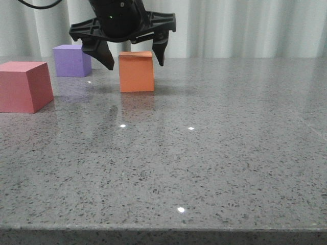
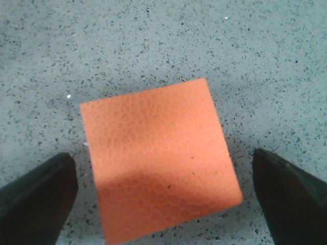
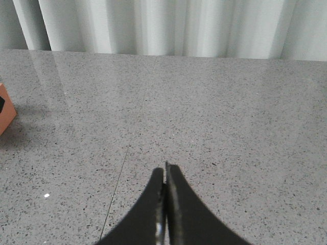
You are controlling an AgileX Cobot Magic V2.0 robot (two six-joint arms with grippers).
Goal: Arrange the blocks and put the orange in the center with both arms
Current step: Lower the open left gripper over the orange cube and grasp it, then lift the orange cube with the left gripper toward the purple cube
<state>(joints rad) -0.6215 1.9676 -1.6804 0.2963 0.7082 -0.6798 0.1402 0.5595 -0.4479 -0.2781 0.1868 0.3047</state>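
The orange cube (image 1: 136,72) stands on the grey table, with the purple cube (image 1: 72,60) to its left at the back and the pinkish-red cube (image 1: 23,86) nearer at the far left. My left gripper (image 1: 134,57) hangs open just above the orange cube, its fingers spread wider than the cube and not touching it. In the left wrist view the orange cube (image 2: 158,158) lies between the two dark fingertips (image 2: 36,196). My right gripper (image 3: 165,171) is shut and empty over bare table; it does not show in the front view. A corner of the orange cube (image 3: 5,115) shows there.
The speckled grey table (image 1: 204,153) runs to its front edge at the bottom of the front view. A pale curtain (image 1: 245,25) hangs behind the table's far edge.
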